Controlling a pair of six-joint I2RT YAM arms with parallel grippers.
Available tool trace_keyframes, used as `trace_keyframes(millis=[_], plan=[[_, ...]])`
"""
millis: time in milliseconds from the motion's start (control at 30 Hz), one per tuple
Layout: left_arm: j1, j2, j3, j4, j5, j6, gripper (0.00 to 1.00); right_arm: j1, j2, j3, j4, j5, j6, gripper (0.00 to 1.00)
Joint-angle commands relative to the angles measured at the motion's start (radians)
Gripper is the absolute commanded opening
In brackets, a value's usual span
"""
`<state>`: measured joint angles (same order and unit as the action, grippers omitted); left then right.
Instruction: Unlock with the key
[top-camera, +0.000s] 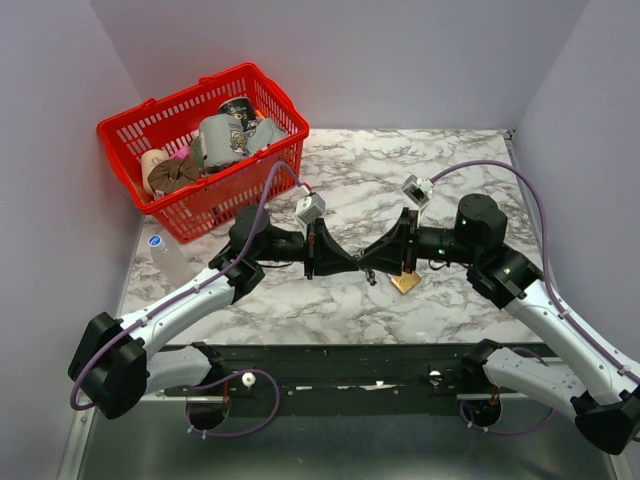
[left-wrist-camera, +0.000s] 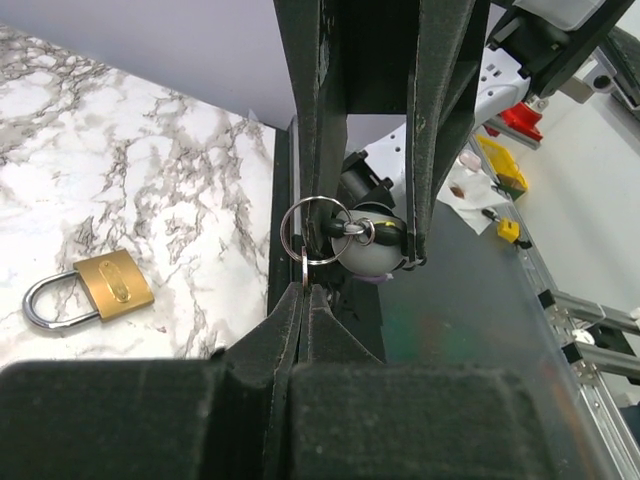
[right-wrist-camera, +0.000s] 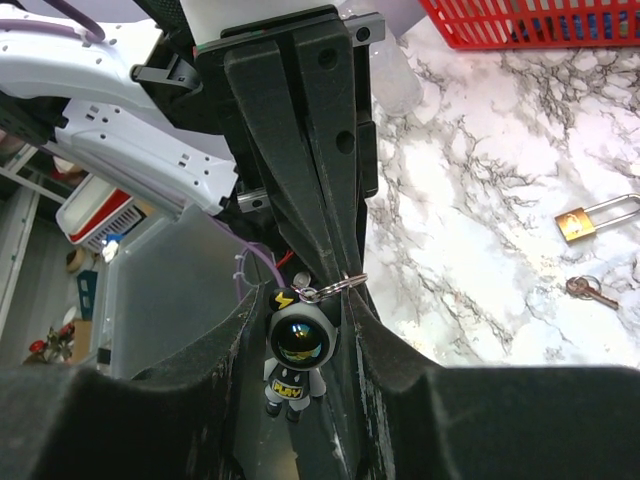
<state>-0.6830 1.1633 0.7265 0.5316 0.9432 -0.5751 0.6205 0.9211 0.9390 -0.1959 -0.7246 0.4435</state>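
Note:
A keychain hangs in the air between my two grippers. Its small astronaut figure (right-wrist-camera: 297, 345) sits between the fingers of my right gripper (right-wrist-camera: 300, 300), which grip its sides. A silver key ring (left-wrist-camera: 310, 230) joins the figure to a thin silver metal piece (left-wrist-camera: 303, 268), seen edge-on. My left gripper (left-wrist-camera: 305, 292) is shut on that piece. Whether it is the key's blade I cannot tell, and no black head shows. A brass padlock (left-wrist-camera: 105, 287) lies on the marble below, also seen under the right gripper (top-camera: 405, 282).
The brass padlock (right-wrist-camera: 577, 224) lies on the marble with a small brownish loose key (right-wrist-camera: 588, 292) beside it. A red basket (top-camera: 170, 97) full of items stands at the back left. A clear bottle (top-camera: 163, 255) lies by the left wall.

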Motion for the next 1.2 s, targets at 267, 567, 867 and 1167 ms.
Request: trace_keyframes(millis=[267, 567, 867, 1167], plan=[[-0.09, 0.036, 0.158, -0.53, 0.06, 0.385, 0.0, -0.007, 0.008, 0.101, -0.335, 0.125, -0.357, 0.45], [-0.107, 0.07, 0.18, -0.604, 0.077, 0.428, 0.0, 0.007, -0.002, 0.05, -0.289, 0.044, -0.4, 0.43], [-0.107, 0.081, 0.183, -0.607, 0.082, 0.429, 0.0, 0.062, 0.016, -0.003, -0.278, -0.027, -0.397, 0.33], [-0.107, 0.082, 0.183, -0.607, 0.085, 0.429, 0.0, 0.09, 0.035, -0.032, -0.241, -0.029, -0.381, 0.3]])
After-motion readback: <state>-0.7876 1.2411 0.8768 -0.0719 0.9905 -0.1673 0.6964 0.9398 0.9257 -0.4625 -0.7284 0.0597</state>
